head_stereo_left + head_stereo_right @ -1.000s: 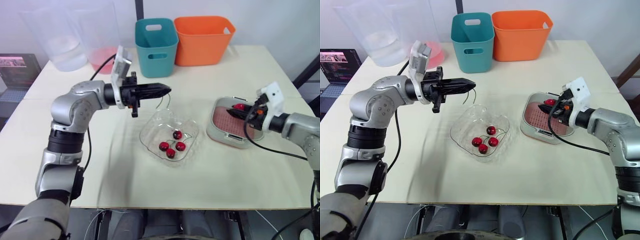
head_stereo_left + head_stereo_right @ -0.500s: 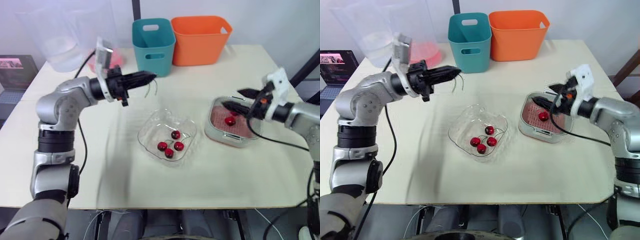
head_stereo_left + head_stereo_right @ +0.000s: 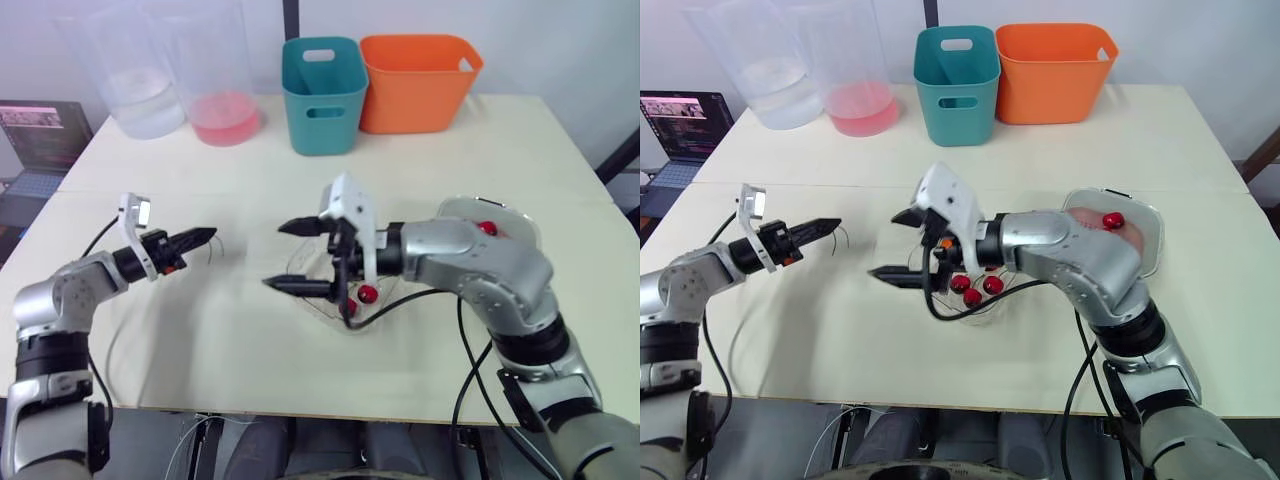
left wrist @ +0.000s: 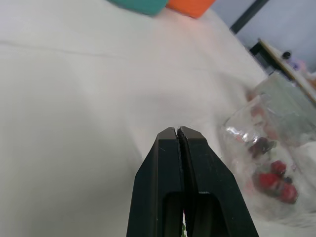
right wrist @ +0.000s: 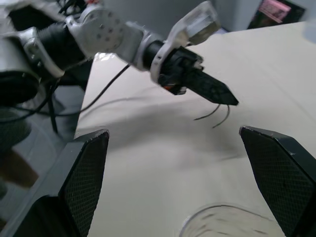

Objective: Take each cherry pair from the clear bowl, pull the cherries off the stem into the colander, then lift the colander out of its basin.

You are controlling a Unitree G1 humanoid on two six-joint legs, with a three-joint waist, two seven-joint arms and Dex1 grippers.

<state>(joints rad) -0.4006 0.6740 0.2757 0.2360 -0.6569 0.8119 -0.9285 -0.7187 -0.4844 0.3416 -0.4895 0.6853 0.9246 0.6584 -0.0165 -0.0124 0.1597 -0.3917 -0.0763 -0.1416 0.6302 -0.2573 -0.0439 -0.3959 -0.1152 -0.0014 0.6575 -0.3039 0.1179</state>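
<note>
My left gripper hovers low over the left half of the table, shut on a bare green cherry stem that hangs from its tip. Over the near-left side of the clear bowl, my right gripper stands wide open with nothing between its fingers. Red cherries lie in the bowl, partly hidden behind that gripper. At the right sits the pink colander in its grey basin, with a red cherry in it.
A teal bin and an orange bin stand at the back. Clear containers and one with pink liquid are at the back left. A laptop sits off the table's left edge.
My right gripper opened over the colander, left a cherry there, then swung left to the bowl. My left gripper carried the stem down toward the table's near left.
</note>
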